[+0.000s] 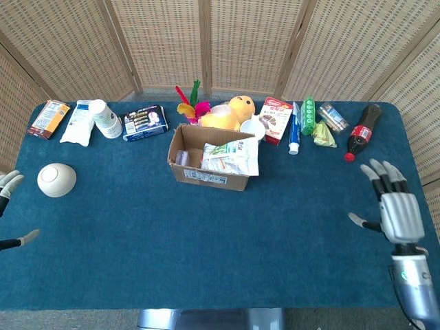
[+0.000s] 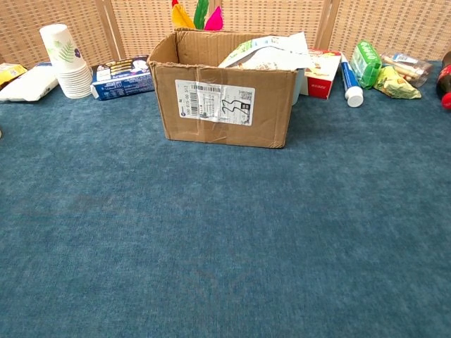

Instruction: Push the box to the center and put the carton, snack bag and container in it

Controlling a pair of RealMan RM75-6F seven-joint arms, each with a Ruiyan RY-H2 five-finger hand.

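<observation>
The brown cardboard box point(image 1: 208, 171) point(image 2: 225, 102) stands near the table's middle, slightly toward the back. A white and green snack bag point(image 1: 232, 156) point(image 2: 266, 51) lies in its right half and juts over the rim. A small purple container point(image 1: 181, 157) sits in the box's left corner. A blue carton point(image 1: 145, 122) point(image 2: 121, 77) lies behind the box to the left, and a red and white carton point(image 1: 274, 117) point(image 2: 321, 73) behind it to the right. My right hand point(image 1: 396, 209) hovers at the table's right front edge, fingers spread, holding nothing. Only the fingertips of my left hand point(image 1: 8, 184) show at the far left edge, apart and empty.
A white dome point(image 1: 56, 180) lies at the left. Paper cups point(image 1: 106, 118), a white pouch point(image 1: 77, 122) and an orange box point(image 1: 48, 118) line the back left. A yellow plush toy point(image 1: 230, 113) sits right behind the box; a blue tube point(image 1: 294, 130), green pack point(image 1: 309, 114) and cola bottle point(image 1: 362, 130) lie at the back right.
</observation>
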